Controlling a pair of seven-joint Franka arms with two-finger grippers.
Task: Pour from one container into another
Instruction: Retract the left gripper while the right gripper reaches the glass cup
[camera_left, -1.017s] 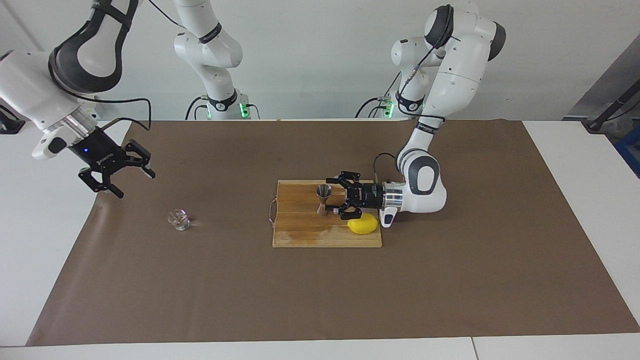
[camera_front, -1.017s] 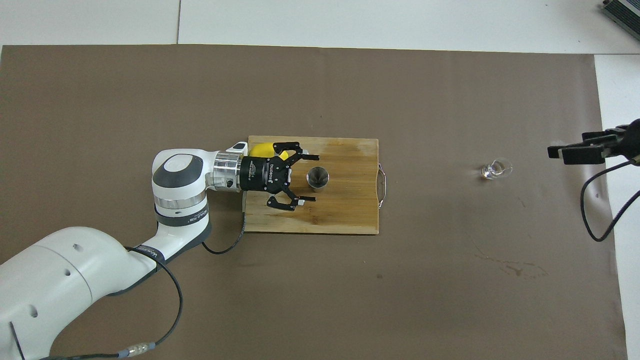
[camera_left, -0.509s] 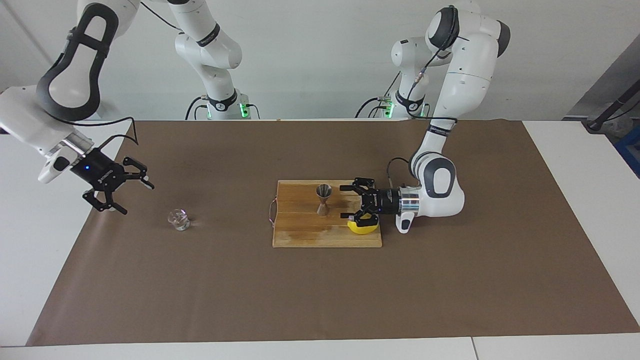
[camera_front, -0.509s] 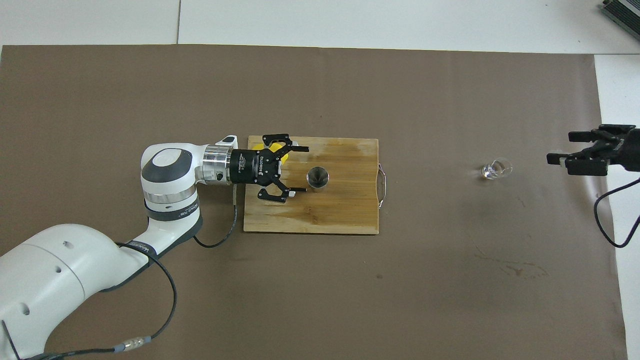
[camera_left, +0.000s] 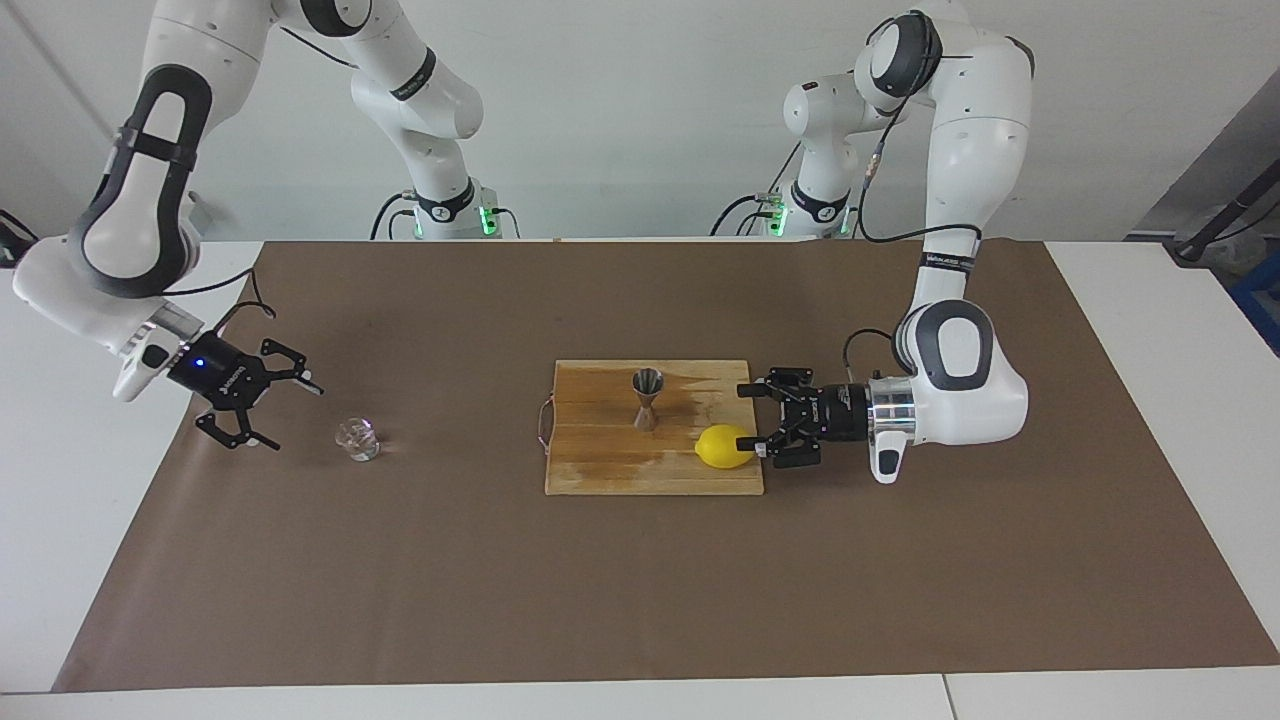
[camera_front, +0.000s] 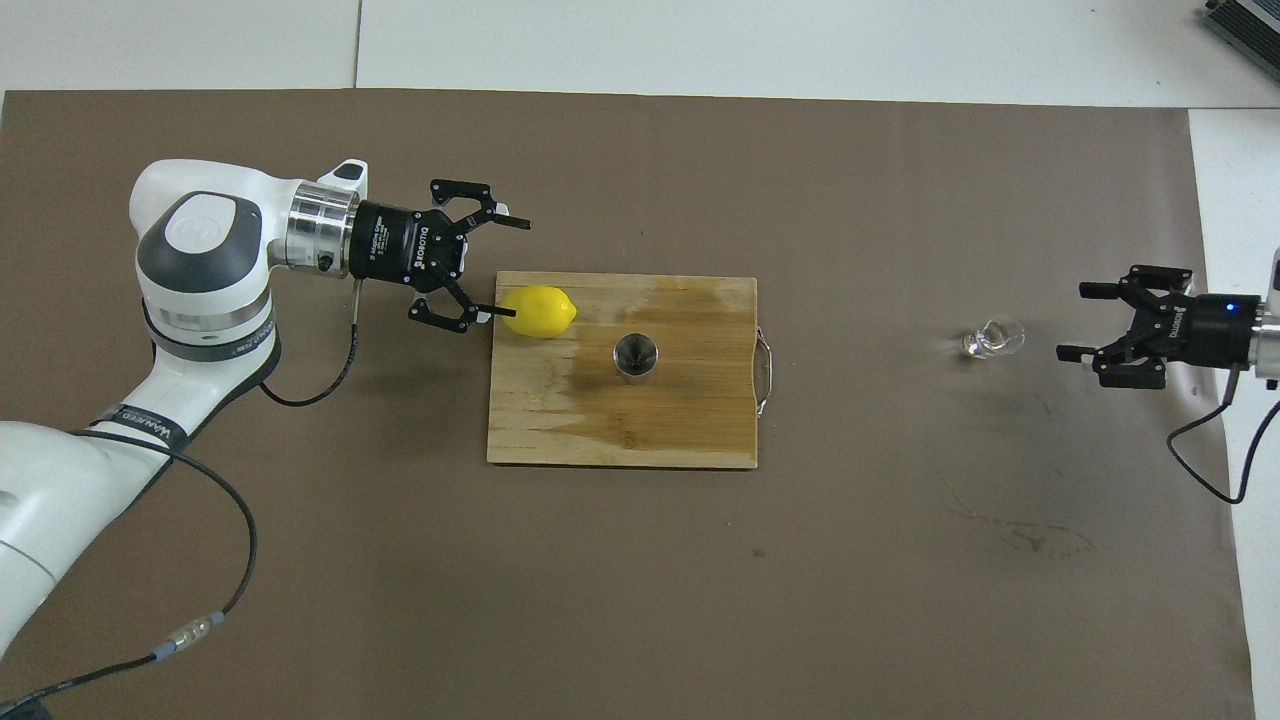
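The small clear glass stands on the brown mat toward the right arm's end. My right gripper hangs low beside it, open, with a gap between them. On the wooden cutting board the steel jigger stands upright. My left gripper lies level and open at the board's edge toward the left arm's end. It holds nothing, and one fingertip is well above the lemon's edge.
A brown mat covers most of the white table. The board has a wet-looking patch around the jigger and a wire handle on its end toward the right arm. Faint stains mark the mat nearer to the robots than the glass.
My left gripper has drawn back from around the jigger to the board's edge, uncovering the lemon. My right gripper has come down and closer to the glass.
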